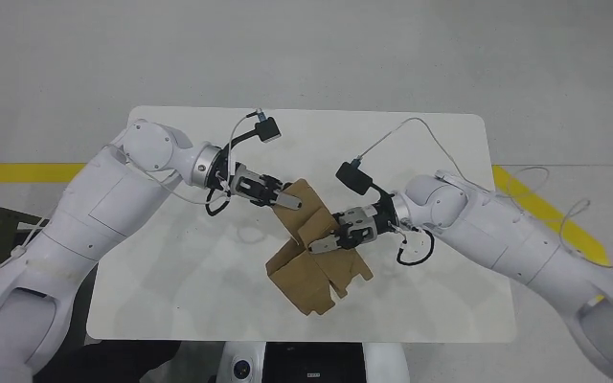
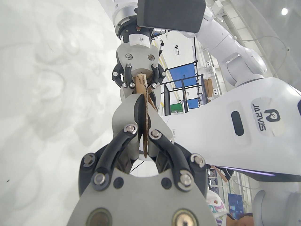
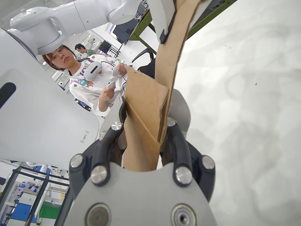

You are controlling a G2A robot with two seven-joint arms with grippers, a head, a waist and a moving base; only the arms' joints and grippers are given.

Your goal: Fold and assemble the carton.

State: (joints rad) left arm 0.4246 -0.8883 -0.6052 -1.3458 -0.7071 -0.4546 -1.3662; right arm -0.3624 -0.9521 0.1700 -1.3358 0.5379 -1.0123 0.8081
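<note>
You get the brown corrugated cardboard carton [image 2: 141, 84] edge-on, its panels hidden behind the left gripper [image 2: 144, 110]. Its near end sits between the grey fingers of the left gripper.

Table [image 1: 172, 287] with carton [image 1: 306, 273] at centre, left gripper [image 1: 295, 203] at its far corner, right gripper [image 1: 321, 244] at its right

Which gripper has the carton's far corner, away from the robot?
The left gripper: it pinches the far corner of the carton, while the right gripper is closing on folded panels nearer its middle.
</note>
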